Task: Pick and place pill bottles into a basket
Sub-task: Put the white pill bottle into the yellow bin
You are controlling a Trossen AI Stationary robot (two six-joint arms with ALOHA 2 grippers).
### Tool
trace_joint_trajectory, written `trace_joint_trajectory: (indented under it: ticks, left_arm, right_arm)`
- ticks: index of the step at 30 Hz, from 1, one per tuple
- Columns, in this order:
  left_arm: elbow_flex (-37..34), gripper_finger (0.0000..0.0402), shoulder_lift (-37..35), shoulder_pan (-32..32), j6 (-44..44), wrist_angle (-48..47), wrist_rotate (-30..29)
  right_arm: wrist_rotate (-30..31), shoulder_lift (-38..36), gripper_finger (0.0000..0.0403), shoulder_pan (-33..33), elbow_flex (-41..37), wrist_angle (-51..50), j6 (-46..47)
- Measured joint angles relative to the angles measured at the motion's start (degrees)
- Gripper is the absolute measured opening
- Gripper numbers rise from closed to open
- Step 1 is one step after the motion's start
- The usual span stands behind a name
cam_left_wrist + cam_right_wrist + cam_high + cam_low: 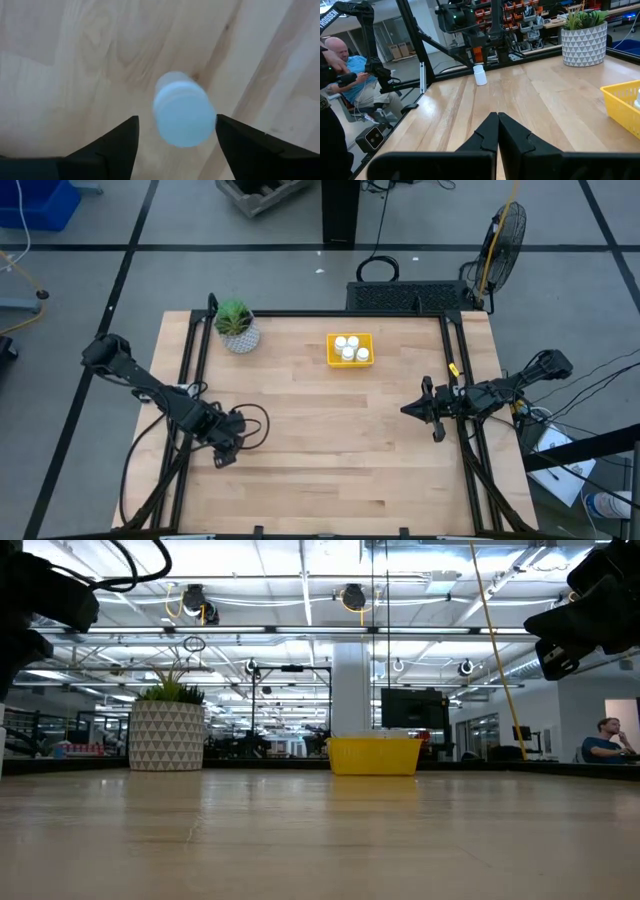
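Bottle [184, 110] number five, it seems, is the one in hand: four white bottles [350, 349] already sit in the yellow basket [331, 338], upper centre of the overhead frame, and one stands alone on the wood at lower left. The left gripper [226, 451] hangs directly over that last bottle. Its wrist camera looks straight down on the round white cap, which sits between the two dark fingers [116, 145] with a clear gap on the left side only, so the gripper is released and grasping nothing. Whether the fingers reach down beside the bottle or are above it cannot be told.

The right gripper [498, 131] waits at right of centre in the overhead frame, fingers pressed together and empty.

A potted plant [237, 326] stands at upper left, just left of the basket.

Likely step: the pick of the final bottle. The next move probably calls for lowering if needed, clenching on the bottle, lifting, then carrying it up and right to the basket, keeping clear of the plant.
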Motion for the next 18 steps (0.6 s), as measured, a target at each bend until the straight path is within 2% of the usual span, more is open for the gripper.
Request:
trace_joint_trajectory:
  ticks: [4, 18]
  left_arm:
    - [0.0, 0.0246, 0.0, 0.0, 0.2, 2.9, 0.0]
    - [0.0, 0.0182, 0.0, 0.1, 2.3, 3.4, -0.2]
  right_arm:
    - [0.0, 0.0, 0.0, 0.0, 0.0, 0.0, 0.0]
    - [0.0, 0.0, 0.0, 0.0, 0.0, 0.0, 0.0]
